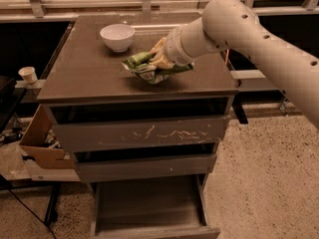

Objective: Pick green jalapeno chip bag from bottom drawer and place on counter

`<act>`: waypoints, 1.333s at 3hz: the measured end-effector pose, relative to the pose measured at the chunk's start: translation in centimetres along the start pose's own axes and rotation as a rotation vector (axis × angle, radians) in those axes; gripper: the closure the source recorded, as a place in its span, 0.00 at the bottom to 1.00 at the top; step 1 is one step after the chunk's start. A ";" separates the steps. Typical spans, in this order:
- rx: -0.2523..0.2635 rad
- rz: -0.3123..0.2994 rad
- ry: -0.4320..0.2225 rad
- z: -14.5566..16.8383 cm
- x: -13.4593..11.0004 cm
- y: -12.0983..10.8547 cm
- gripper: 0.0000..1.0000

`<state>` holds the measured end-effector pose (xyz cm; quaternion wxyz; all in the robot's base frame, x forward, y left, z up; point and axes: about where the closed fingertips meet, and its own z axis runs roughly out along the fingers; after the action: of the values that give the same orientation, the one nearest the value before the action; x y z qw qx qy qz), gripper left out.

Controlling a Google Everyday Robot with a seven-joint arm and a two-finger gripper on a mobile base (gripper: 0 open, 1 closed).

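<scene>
The green jalapeno chip bag (149,69) is crumpled and held in my gripper (160,59), just above the middle of the counter (84,73). The gripper is shut on the bag, with the white arm reaching in from the upper right. The bag hangs to the right of and nearer than the white bowl (117,36). The bottom drawer (149,208) stands pulled open at the foot of the cabinet and its tray shows nothing inside.
The scratched upper drawer front (139,133) and the narrow middle drawer (144,166) are slightly open. A cardboard box (42,143) sits left of the cabinet, and a paper cup (28,75) stands on a ledge at left. Speckled floor lies at right.
</scene>
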<state>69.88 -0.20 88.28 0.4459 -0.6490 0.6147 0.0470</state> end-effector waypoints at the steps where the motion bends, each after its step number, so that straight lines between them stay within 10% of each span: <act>1: 0.000 0.000 0.000 0.0 0.0 0.0 0.73; 4: 0.000 0.000 0.000 0.0 0.0 0.0 0.00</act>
<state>69.88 -0.19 88.27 0.4458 -0.6490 0.6146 0.0471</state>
